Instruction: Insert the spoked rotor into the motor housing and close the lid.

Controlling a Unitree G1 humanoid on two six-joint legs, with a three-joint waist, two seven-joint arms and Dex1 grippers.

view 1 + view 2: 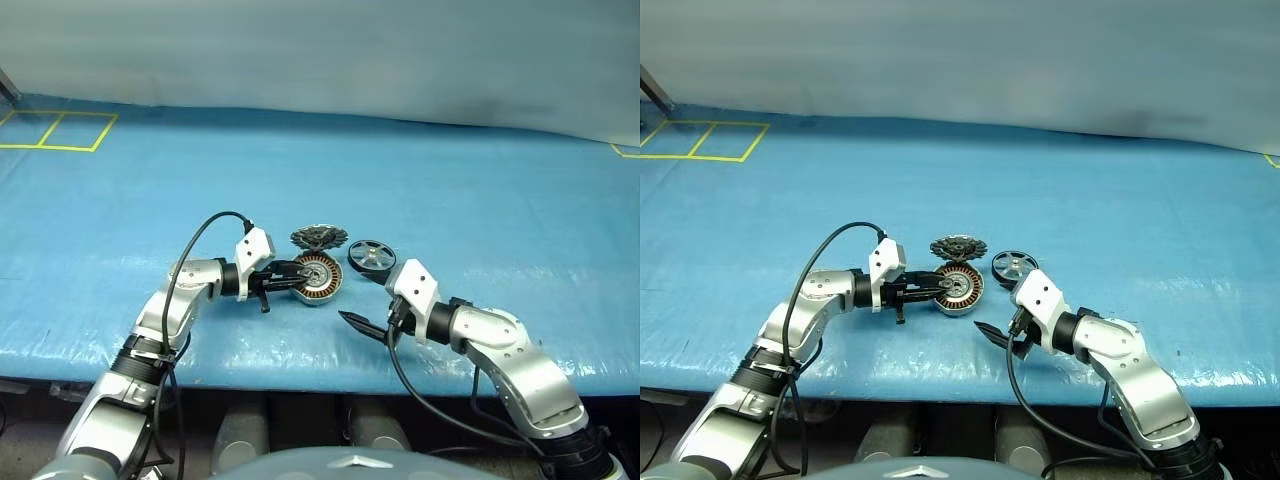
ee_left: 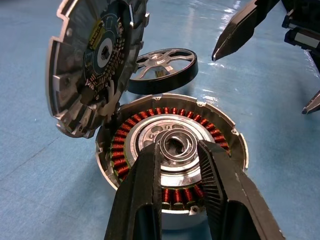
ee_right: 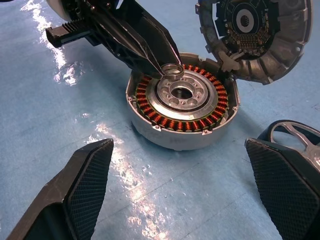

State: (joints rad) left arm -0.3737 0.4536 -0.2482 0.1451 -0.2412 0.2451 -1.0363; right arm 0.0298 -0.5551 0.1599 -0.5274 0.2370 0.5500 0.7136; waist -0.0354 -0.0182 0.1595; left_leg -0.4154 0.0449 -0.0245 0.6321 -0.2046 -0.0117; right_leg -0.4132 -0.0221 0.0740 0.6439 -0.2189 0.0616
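The left gripper [image 1: 298, 279] reaches in from the left over the open motor housing [image 1: 322, 279], its two black fingers narrowed around a small silver ring [image 3: 172, 70] held just above the housing's centre. The housing is a low round silver puck on the blue table cover [image 1: 450, 190]; inside, a band of copper-red windings circles a silver plate with small round holes and a central bore. Its lid [image 1: 319, 238] stands tilted up at the far edge, joined to the rim, showing a dark inner face with a pale centre, a fine toothed ring and a notched grey border. Just right of the housing the spoked rotor [image 1: 372, 255] lies flat on the cover: a black ring with broad silver spokes and a bright hub, apart from both grippers. Nearer the robot and to the right, the right gripper [image 1: 372, 328] hangs with its ribbed fingers spread wide, holding nothing, pointing towards the housing.
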